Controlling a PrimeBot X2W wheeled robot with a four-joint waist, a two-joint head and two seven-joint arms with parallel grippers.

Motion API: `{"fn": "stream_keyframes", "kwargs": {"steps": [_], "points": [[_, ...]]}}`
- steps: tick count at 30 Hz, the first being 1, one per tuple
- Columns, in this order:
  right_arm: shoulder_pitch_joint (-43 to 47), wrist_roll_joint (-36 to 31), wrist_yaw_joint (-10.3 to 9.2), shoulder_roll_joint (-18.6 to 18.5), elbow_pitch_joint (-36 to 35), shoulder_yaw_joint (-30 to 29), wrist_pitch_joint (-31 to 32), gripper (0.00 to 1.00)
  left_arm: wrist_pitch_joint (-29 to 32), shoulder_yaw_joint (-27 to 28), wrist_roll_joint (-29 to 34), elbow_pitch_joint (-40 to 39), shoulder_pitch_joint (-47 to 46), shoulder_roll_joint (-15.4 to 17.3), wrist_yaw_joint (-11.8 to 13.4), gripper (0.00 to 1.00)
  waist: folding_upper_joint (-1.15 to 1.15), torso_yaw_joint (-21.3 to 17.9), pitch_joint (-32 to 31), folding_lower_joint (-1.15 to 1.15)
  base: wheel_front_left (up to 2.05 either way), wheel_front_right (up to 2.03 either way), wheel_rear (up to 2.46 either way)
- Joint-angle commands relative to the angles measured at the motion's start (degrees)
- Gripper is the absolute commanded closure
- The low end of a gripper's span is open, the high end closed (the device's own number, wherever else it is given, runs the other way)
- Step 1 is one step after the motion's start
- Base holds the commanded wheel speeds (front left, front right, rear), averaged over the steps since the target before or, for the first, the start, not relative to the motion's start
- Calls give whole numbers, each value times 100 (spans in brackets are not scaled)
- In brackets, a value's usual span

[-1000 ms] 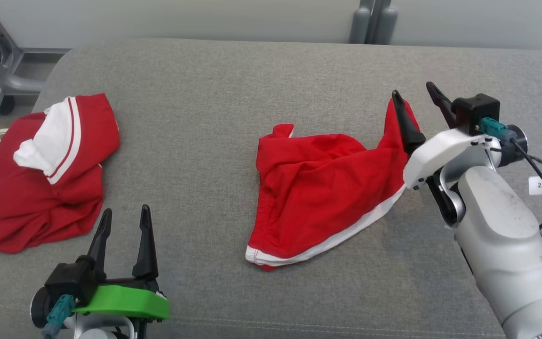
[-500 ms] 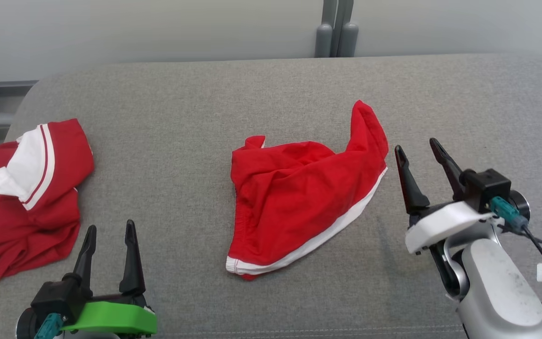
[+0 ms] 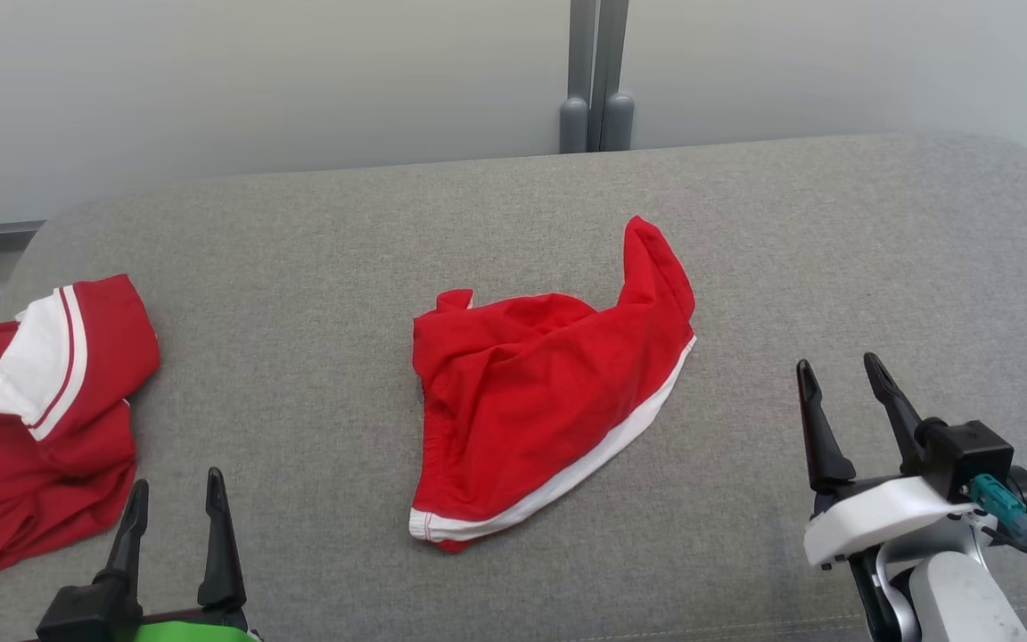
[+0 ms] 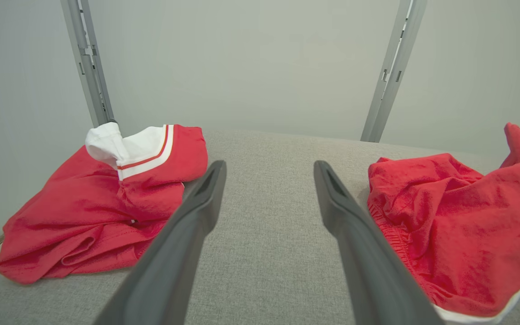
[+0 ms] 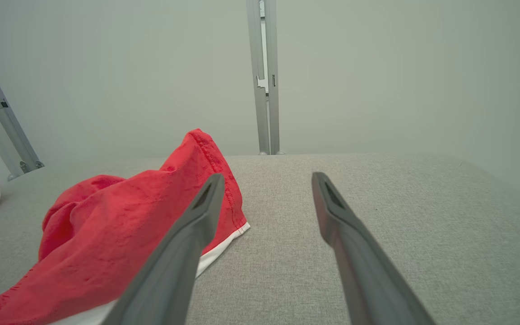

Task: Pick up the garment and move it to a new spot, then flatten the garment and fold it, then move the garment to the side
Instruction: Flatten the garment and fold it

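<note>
The garment (image 3: 531,410), red shorts with a white hem band, lies crumpled in the middle of the grey cushioned surface (image 3: 344,241), one corner standing up in a peak. My right gripper (image 3: 837,364) is open and empty at the near right, apart from the cloth. In the right wrist view the garment (image 5: 120,225) sits left of the open right gripper (image 5: 267,177). My left gripper (image 3: 175,481) is open and empty at the near left. In the left wrist view the left gripper (image 4: 270,166) points between the garment (image 4: 458,216) and another red piece.
A second red garment with a white striped collar (image 3: 41,419) is heaped at the surface's left edge, also seen as the red heap (image 4: 106,212). Grey metal posts (image 3: 594,89) stand against the pale wall behind. The surface's corners are rounded.
The right gripper has drawn back from the garment's raised corner toward the near right, staying open. The head view has shifted, so both garments sit lower and further left in it.
</note>
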Motion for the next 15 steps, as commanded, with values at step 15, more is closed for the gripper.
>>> {"fn": "stream_keyframes", "kwargs": {"steps": [15], "points": [[424, -82, -4, 86, -296, -56, 165, 0, -10, 31, 366, 64, 185, 171, -158, 0, 0, -54, -148, 0, 0, 0, 0]]}}
